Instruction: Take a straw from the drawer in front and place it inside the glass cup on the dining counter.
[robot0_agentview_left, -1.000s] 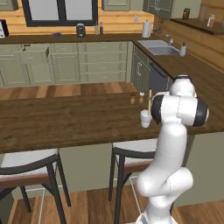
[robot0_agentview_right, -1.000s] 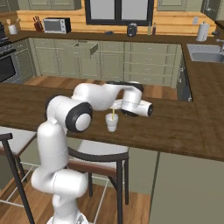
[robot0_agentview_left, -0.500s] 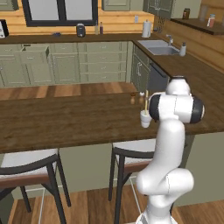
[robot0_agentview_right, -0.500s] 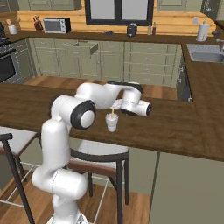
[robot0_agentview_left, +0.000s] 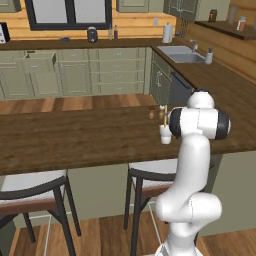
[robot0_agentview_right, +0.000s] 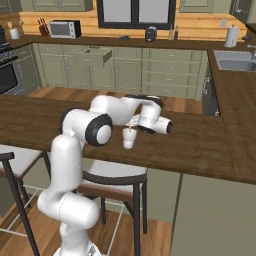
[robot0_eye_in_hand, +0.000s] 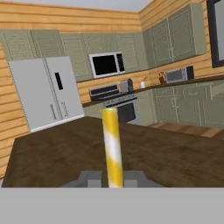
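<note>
The thin pale yellow-tan straw (robot0_eye_in_hand: 112, 148) is pinched between the closed jaws and held upright over the small whitish translucent glass cup (robot0_agentview_right: 129, 138) on the dark brown wood-grain tabletop (robot0_agentview_right: 210, 145), apparently so that it drops straight inside.

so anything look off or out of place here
One thing: a drawer in the far cabinet run hangs open, jutting out from the closed fronts beside it. Otherwise nothing spilled or tipped. The cup stands upright on the dining counter, and the gripper is shut on the straw.
</note>
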